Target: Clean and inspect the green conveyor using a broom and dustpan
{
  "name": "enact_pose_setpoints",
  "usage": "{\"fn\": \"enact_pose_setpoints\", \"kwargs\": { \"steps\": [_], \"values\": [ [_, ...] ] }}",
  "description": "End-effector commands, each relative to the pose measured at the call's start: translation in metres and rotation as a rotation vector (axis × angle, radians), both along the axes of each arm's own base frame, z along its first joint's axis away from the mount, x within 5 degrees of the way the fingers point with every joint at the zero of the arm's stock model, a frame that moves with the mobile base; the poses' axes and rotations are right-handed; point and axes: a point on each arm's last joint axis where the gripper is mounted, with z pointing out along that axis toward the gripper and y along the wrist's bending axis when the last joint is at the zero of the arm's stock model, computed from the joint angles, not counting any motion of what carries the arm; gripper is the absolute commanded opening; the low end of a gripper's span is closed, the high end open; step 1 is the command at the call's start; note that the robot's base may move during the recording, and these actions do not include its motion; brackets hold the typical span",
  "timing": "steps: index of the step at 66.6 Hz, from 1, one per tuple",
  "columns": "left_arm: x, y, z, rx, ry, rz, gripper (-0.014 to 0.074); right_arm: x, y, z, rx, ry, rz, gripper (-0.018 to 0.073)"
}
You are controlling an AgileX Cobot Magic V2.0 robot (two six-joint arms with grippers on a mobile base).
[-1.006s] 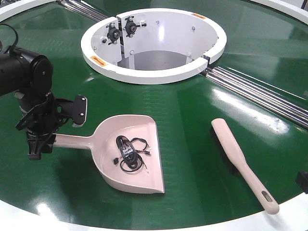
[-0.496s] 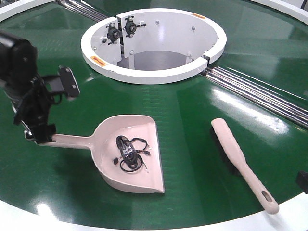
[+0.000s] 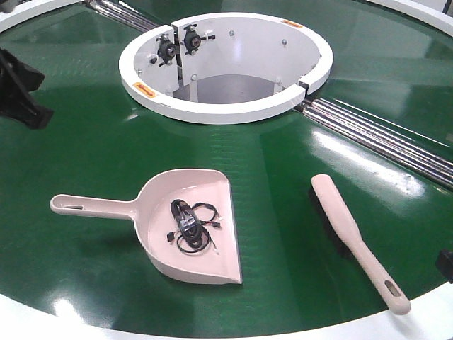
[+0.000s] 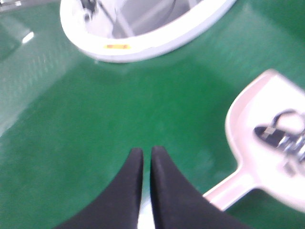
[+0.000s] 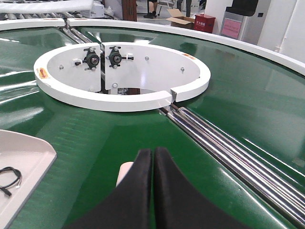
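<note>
Where the front view shows the whole broom [image 3: 357,241], right wrist only its tip.

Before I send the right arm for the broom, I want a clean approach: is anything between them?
Nothing visible. The right gripper hangs shut above the broom, with only bare conveyor between them.
</note>
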Motion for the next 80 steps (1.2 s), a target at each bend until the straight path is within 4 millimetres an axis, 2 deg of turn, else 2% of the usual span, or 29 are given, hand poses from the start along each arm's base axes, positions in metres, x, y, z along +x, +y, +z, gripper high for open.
{"fn": "enact_pose_setpoints", "kwargs": {
  "steps": [1, 12, 19, 27, 38, 80],
  "values": [
    [-0.021, -0.001, 0.011, -0.167, -0.197, -0.006, -0.0008, 0.0, -0.001, 0.019, 0.026, -0.13, -0.013, -0.0007],
    [-0.059, 0.009, -0.031, -0.387, -0.393, 0.046, -0.0008, -0.003, -0.002, 0.02, 0.029, -0.132, -0.012, -0.0004],
    [-0.079, 0.019, -0.066, -0.42, -0.464, 0.086, -0.0008, -0.003, -0.002, 0.015, 0.019, -0.126, -0.012, -0.0003],
    [-0.096, 0.026, -0.089, -0.428, -0.527, 0.106, -0.0008, -0.002, -0.002, 0.003, 0.016, -0.098, -0.013, -0.0003],
    [-0.106, 0.029, -0.095, -0.432, -0.542, 0.106, -0.0008, -0.002, -0.001, -0.004, 0.013, -0.06, -0.011, -0.0003],
    [-0.106, 0.029, -0.096, -0.429, -0.534, 0.107, -0.0006, -0.002, -0.001, -0.005, 0.012, -0.05, -0.01, -0.0003]
  ]
}}
